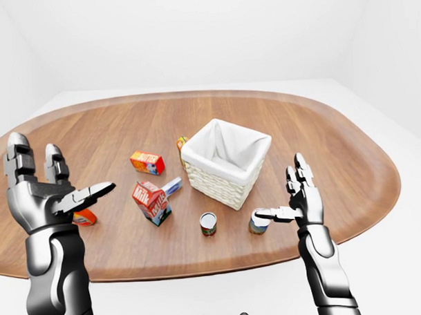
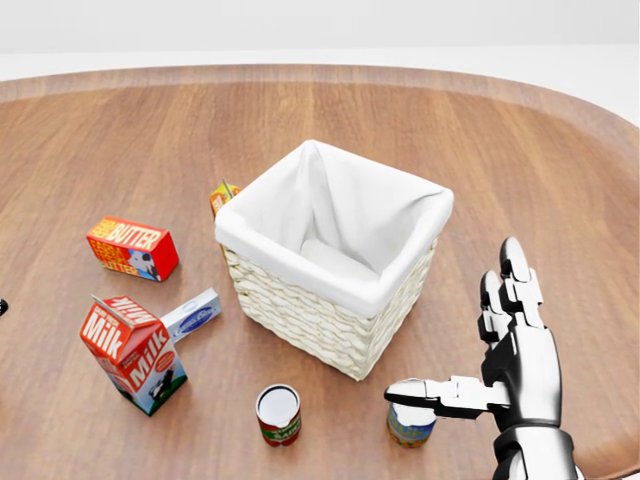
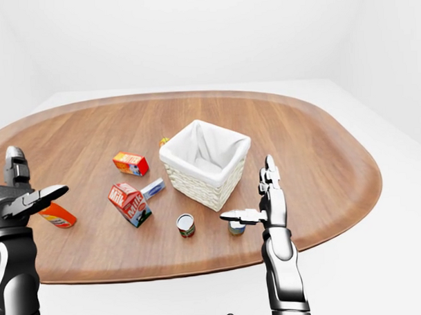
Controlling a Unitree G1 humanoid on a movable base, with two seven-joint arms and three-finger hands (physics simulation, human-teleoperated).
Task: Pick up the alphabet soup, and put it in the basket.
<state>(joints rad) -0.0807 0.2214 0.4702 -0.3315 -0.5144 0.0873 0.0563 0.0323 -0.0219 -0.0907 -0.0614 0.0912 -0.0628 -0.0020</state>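
Left hand [image 1: 42, 194] raised, fingers spread, holding nothing. Milk carton [image 2: 133, 353] upright on wooden oval surface [image 2: 560, 180]; butter box [image 2: 132, 248] above it in head view. Woven basket [image 2: 335, 255], white cloth liner, looks empty. 2 cans below it; alphabet soup [image 2: 411, 424] upright on surface, right one, under right hand [image 2: 505, 375] thumb, fingers apart.

Quick count: two cans, the alphabet soup [image 2: 410, 425] and a red-labelled can [image 2: 279, 414]. One basket [image 2: 330, 255], one milk carton [image 2: 133, 352], one butter box [image 2: 132, 248], one small blue-and-white box [image 2: 193, 314], plus two orange packs [image 2: 222, 196] [image 3: 57, 216].
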